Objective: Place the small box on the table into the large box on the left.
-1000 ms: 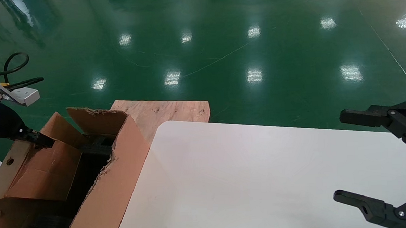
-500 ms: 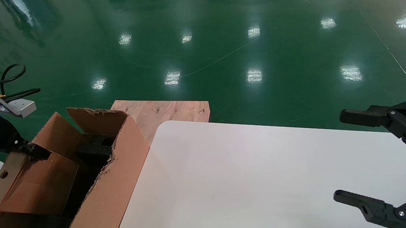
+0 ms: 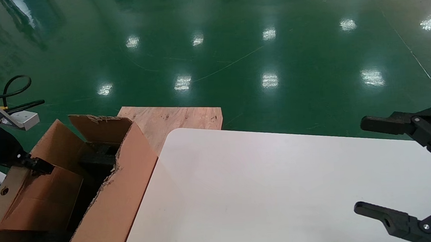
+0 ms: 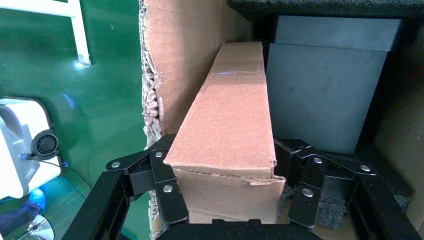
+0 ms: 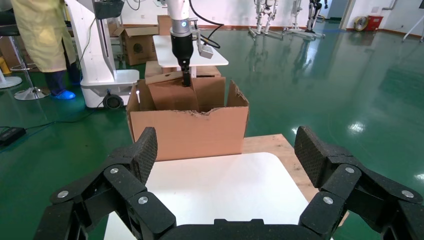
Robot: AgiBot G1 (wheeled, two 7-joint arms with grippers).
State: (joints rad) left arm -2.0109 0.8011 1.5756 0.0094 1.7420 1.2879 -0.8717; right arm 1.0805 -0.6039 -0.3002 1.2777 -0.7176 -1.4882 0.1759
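Clamped between the black jaws of the left gripper (image 4: 225, 187) is the small plain brown cardboard box (image 4: 227, 125), whose punched round hole can be seen in the head view (image 3: 4, 190). The small box is held inside the large brown corrugated carton with ragged torn edges (image 3: 109, 198), at the far left of the head view, where the left gripper (image 3: 35, 166) is seen at the box's upper corner. Compared with a second ago, the small box has been lowered deeper into the large box and shifted slightly leftward, and the left arm has been brought lower with it. In the left wrist view the small box is seen just beside a black foam block (image 4: 325, 80), with a torn carton wall on its other side. Behind the large box a light plywood board (image 3: 171, 119) is partly covered by the large smooth white table (image 3: 269, 184). At the far right, the right gripper (image 3: 392, 168) is parked over the table's right edge with its black fingers (image 3: 379, 124) spread wide, unchanged from the earlier frames.
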